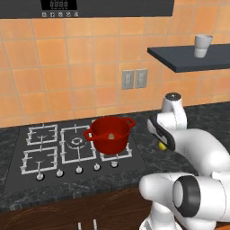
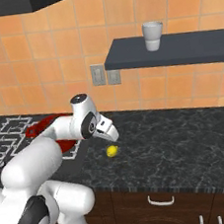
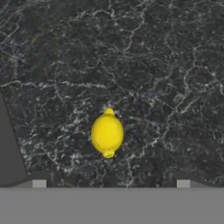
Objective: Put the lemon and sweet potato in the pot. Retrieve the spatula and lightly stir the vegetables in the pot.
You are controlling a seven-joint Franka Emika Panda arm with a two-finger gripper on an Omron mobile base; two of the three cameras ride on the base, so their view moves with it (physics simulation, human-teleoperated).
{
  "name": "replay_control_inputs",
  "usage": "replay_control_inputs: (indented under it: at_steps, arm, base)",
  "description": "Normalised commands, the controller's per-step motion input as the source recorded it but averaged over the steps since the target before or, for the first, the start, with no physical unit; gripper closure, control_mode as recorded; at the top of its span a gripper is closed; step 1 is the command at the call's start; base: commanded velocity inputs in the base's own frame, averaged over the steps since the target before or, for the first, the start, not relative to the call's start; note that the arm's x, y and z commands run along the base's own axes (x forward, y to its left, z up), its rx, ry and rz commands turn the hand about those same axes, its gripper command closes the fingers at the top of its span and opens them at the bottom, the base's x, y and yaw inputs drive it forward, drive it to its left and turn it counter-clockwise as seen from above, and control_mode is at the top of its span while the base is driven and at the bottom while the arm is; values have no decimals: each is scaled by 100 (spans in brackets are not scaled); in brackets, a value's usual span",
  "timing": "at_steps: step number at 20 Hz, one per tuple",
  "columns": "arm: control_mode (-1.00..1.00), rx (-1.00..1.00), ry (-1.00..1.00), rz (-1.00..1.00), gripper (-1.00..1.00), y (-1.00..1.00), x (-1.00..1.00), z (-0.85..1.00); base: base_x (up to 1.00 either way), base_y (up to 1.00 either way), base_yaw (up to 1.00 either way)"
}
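The bright yellow lemon (image 3: pixel 107 133) lies on the dark speckled counter, right of the stove (image 1: pixel 67 148). My gripper (image 3: pixel 111 183) hovers just above it, open, fingertips (image 3: pixel 39 183) wide apart with the lemon between and ahead of them. In the right base view the gripper (image 2: pixel 113 135) points down at the lemon (image 2: pixel 112 151). The red pot (image 1: pixel 110 134) stands on the stove's right front burner, and the tan sweet potato (image 1: pixel 111 135) shows inside it. My arm partly hides the pot (image 2: pixel 39 128) in the right base view. The spatula is out of view.
A dark wall shelf (image 2: pixel 176 49) with a white cup (image 2: pixel 153 36) hangs above the counter to the right. Two outlets (image 1: pixel 134 79) sit on the tiled wall. Stove knobs (image 1: pixel 78 170) line the front edge. Cabinet fronts (image 2: pixel 160 202) lie below.
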Motion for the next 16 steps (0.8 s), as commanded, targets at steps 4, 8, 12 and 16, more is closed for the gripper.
replay_control_inputs:
  at_steps: [4, 8, 12, 16]
  arm:
    - [-100, 2, 2, 0, -100, -38, 6, -54]
    - [-100, 7, 5, 0, -100, -4, 11, -50]
    - [-100, 8, 7, 1, -100, 0, 31, -34]
    - [-100, 2, 9, 0, -100, 0, 55, -26]
  base:
    - [0, 0, 0]
    - [0, 0, 0]
    - [0, 0, 0]
    - [0, 0, 0]
